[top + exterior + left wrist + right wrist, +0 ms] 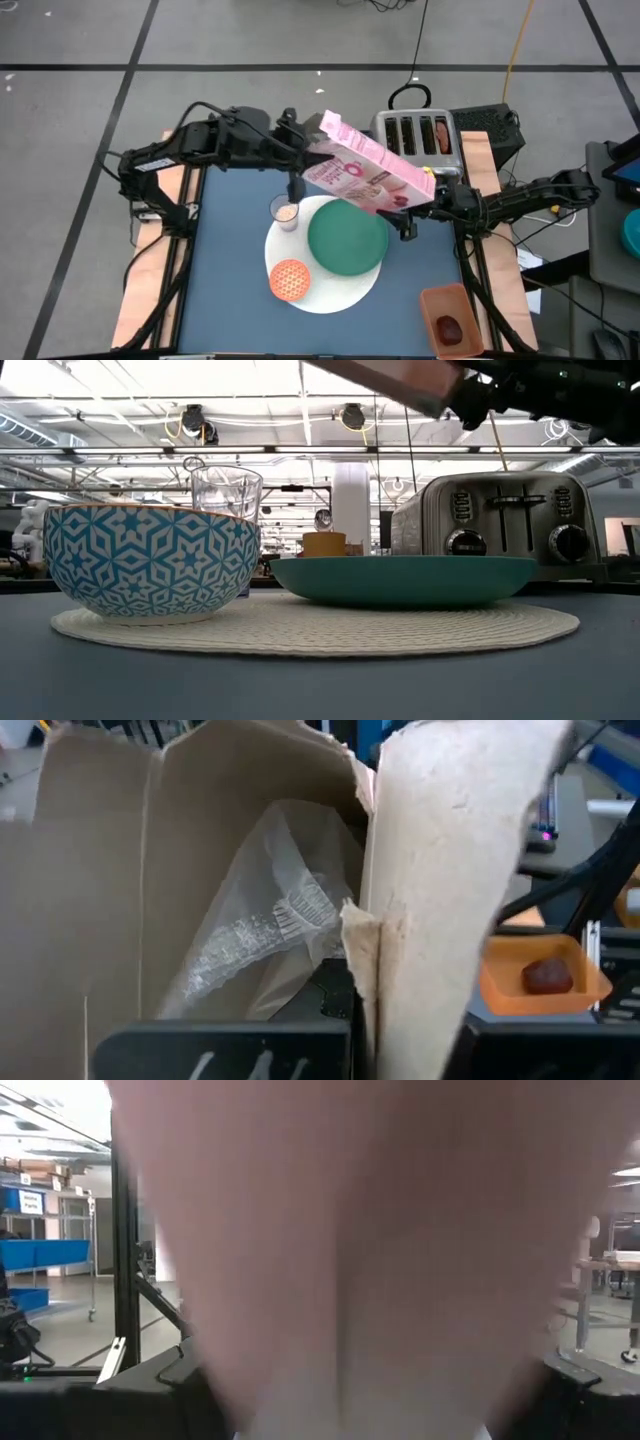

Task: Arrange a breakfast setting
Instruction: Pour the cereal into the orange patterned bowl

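Two hands hold pink cereal box (365,172) aloft, tilted: right hand (425,195) spread wide on bottom end, left hand (300,140) pinched on open top | round white mat (330,292) table centre | green plate (347,240) on mat | orange cereal bowl (289,279) mat's near-left | milk glass (286,212) left of plate

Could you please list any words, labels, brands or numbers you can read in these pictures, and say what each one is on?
None can be read.
Pink cereal box: printed lettering on its face, too blurred to read.
Toaster: small markings around its dials, too small to read.
Bowl: pattern only, no text.
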Robot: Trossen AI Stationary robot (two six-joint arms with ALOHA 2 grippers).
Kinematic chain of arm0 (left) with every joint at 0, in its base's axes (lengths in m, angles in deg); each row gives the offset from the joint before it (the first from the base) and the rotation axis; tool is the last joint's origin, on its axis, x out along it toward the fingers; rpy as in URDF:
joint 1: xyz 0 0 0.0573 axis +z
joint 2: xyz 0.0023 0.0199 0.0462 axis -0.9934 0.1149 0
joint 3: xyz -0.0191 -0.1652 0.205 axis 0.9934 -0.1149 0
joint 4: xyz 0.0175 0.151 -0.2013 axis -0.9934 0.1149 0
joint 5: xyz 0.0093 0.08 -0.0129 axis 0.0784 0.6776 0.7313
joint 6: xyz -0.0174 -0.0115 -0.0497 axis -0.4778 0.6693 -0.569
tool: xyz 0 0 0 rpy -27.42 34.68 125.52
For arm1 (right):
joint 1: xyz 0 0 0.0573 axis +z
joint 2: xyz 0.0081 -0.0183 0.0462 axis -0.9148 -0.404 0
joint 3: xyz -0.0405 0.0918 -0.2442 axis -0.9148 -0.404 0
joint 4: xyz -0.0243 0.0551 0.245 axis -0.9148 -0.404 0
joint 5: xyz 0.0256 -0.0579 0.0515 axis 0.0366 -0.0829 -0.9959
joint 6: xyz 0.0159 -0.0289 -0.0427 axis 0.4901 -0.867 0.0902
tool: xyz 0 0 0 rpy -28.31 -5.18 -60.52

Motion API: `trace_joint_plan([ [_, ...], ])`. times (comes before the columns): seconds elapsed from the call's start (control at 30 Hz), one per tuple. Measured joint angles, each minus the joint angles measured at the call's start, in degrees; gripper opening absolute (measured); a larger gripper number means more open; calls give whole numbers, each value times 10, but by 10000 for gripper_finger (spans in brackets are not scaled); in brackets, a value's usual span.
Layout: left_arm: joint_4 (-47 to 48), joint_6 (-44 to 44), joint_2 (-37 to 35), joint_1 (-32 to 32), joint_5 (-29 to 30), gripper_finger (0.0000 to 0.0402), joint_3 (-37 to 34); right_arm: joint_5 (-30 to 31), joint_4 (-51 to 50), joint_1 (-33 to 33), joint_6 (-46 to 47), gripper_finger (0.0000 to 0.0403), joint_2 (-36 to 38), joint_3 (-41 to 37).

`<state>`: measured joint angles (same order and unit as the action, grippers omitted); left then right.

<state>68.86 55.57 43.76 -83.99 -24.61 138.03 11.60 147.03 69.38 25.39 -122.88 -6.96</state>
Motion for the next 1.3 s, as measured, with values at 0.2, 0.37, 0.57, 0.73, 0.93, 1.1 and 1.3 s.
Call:
trace_joint_plan([
  [0.2, -19, 14, 18, -1, 4, 1, 1, 2, 5, 0, -2, 313, 1, 12],
  [0.37, -22, 17, 19, -1, 5, 1, 1, 2, 0, 0, -2, 313, 1, 11],
  [0.57, -22, 16, 19, -1, 3, 1, 1, 3, -1, 0, -2, 313, 0, 11],
  [0.73, -22, 16, 19, -1, 3, 1, 1, 15, -3, 0, -3, 304, 0, 11],
  [0.93, -21, 16, 19, -1, 1, 1, 0, 15, -3, 0, -15, 255, 0, 11],
  [1.1, -21, 16, 19, -1, 1, 3, 0, 15, -3, 0, -17, 222, 0, 11],
  [1.3, -21, 12, 20, -1, 1, 27, 0, 15, -3, 0, -17, 222, 0, 11],
])
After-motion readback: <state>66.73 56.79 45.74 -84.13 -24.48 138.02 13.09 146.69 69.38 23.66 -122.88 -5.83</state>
